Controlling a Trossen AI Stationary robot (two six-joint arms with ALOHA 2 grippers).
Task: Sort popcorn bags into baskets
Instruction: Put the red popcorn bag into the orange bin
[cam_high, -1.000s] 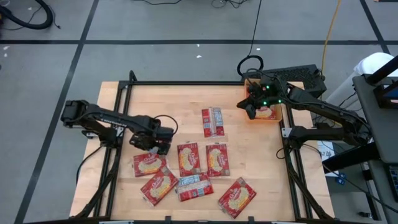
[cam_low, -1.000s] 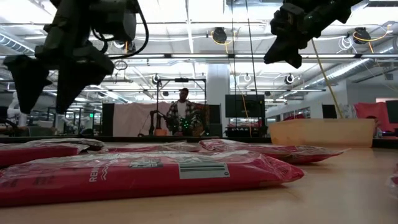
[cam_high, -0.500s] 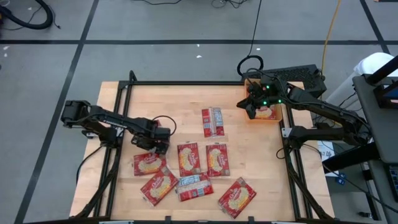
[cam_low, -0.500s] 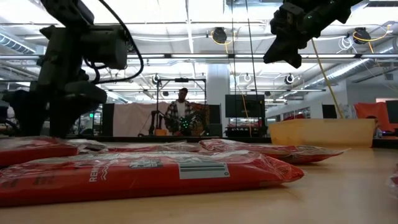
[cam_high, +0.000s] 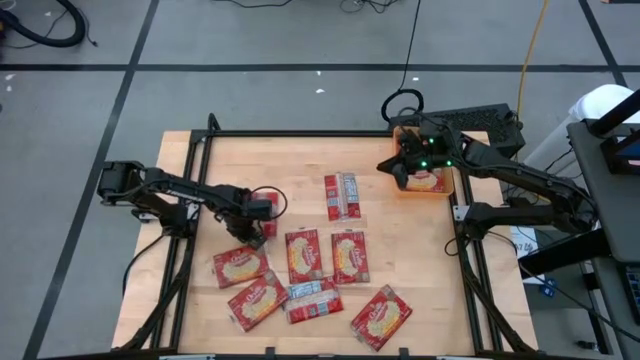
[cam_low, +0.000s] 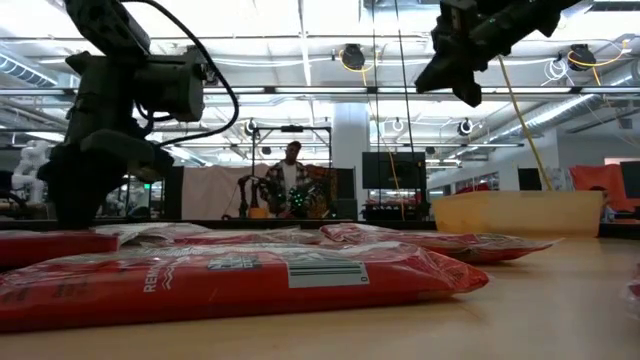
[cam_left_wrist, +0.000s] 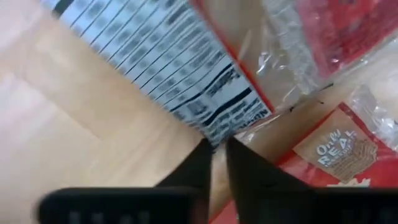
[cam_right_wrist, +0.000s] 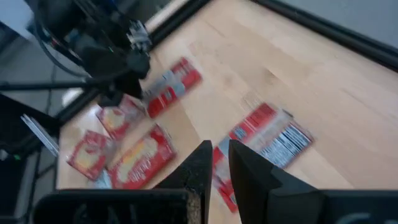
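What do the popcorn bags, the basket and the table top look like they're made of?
Popcorn bags: probably thin glossy plastic film; the wrapper wrinkles and catches the light, with clear crimped edges.
Basket: likely rigid translucent plastic; smooth orange-yellow walls that let light through.
Table top: apparently light wood or a wood-look laminate; pale tan with faint grain, matte to satin.
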